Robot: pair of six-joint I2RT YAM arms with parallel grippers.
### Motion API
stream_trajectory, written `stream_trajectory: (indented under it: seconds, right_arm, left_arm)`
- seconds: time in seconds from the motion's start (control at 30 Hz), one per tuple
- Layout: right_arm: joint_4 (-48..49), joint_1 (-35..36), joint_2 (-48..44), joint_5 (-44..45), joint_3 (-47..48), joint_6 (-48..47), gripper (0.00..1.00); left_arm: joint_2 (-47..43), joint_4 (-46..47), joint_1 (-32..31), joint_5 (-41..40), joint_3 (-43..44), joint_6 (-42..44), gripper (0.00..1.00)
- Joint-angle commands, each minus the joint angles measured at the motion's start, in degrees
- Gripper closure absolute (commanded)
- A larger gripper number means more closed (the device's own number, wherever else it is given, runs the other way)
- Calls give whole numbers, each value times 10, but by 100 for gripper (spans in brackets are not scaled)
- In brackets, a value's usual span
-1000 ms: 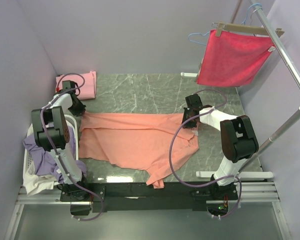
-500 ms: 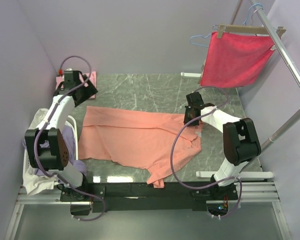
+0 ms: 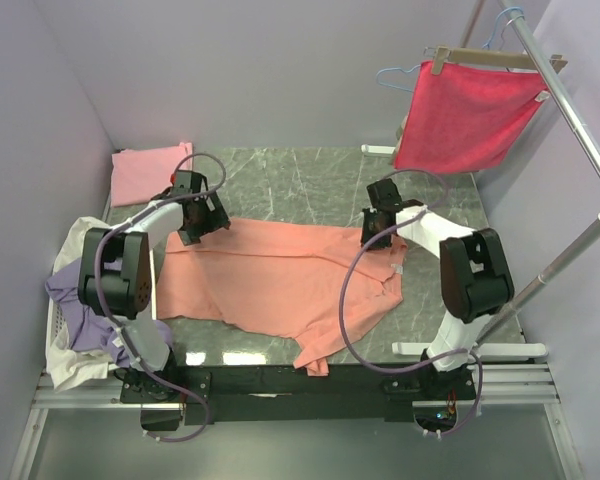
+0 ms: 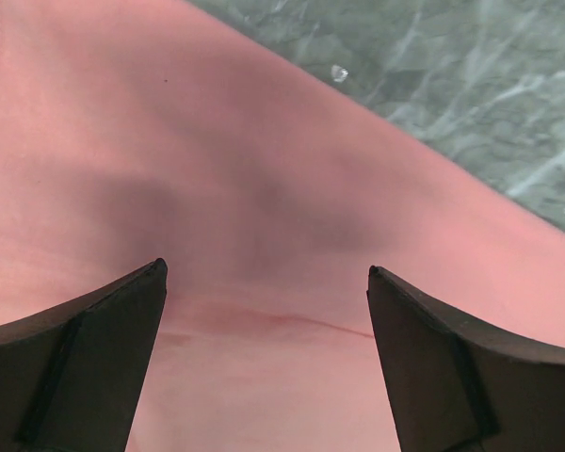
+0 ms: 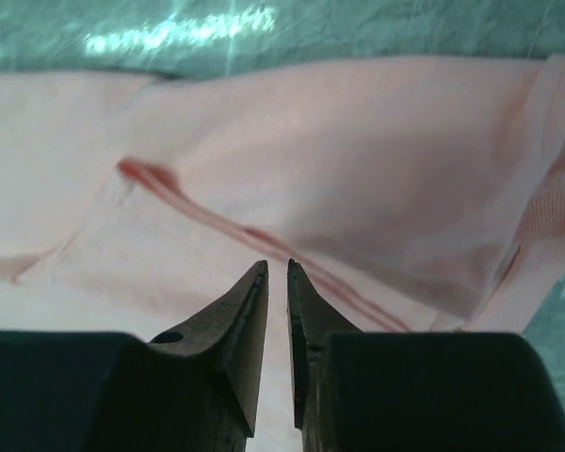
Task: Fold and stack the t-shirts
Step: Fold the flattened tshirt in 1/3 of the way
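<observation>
Left hand [image 4: 266,268] wide over salmon t-shirt [image 4: 122,113]

Table [image 3: 300,185]: dark green marbled top. Salmon-orange t-shirt [image 3: 270,280] lies spread across the middle from left to right, with one part reaching over the near edge. Light pink t-shirt [image 3: 145,175] lies folded at the far left corner, apart from it.

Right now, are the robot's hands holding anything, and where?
Nothing. The left gripper hangs wide open above the salmon-orange t-shirt. The right gripper is open only a crack over the same shirt, with no cloth pinched in it.
</observation>
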Motion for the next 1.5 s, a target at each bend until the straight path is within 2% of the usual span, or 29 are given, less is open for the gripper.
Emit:
stream_trajectory:
  seconds: [0.0, 0.2, 0.43, 0.63, 0.73, 0.83, 0.9, 0.97, 1.0, 1.03, 1.13, 1.3, 1.47]
  right_arm:
    - [-24, -3, 50, 32, 51, 19, 79]
    - [-49, -17, 111, 54, 119, 21, 78]
    - [-88, -54, 191, 62, 213, 14, 77]
    - [-129, -72, 258, 84, 333, -3, 77]
    - [-125, -75, 280, 82, 362, -14, 77]
    - [-168, -76, 303, 79, 440, -26, 76]
    - [-145, -75, 284, 50, 426, -42, 74]
    - [-107, -73, 223, 26, 361, -45, 70]
    - [-67, -74, 200, 22, 338, -46, 66]
    - [-50, -74, 155, 21, 297, -44, 63]
    - [-21, -75, 95, 22, 256, -46, 54]
    - [-68, -75, 100, 19, 270, -53, 52]
    - [-67, -73, 135, -44, 278, -54, 53]
  left_arm:
    - [40, 26, -1, 5, 23, 4, 8]
    - [113, 19, -4, 5, 66, -6, 8]
    - [143, 12, -21, 5, 74, -12, 8]
    - [111, 14, -52, 5, 17, -18, 7]
    - [80, 26, -57, 5, -27, -25, 7]
    - [56, 35, -57, 5, -45, -28, 7]
    - [43, 33, -58, 5, -35, -25, 7]
    - [32, 34, -58, 5, -18, -20, 7]
    - [23, 35, -57, -8, -10, -19, 7]
    - [18, 34, -58, -13, -1, -18, 6]
    - [9, 28, -58, -17, 37, -12, 5]
    - [14, 14, -58, -1, 87, -2, 6]
    - [6, 32, -61, 22, 67, -3, 5]
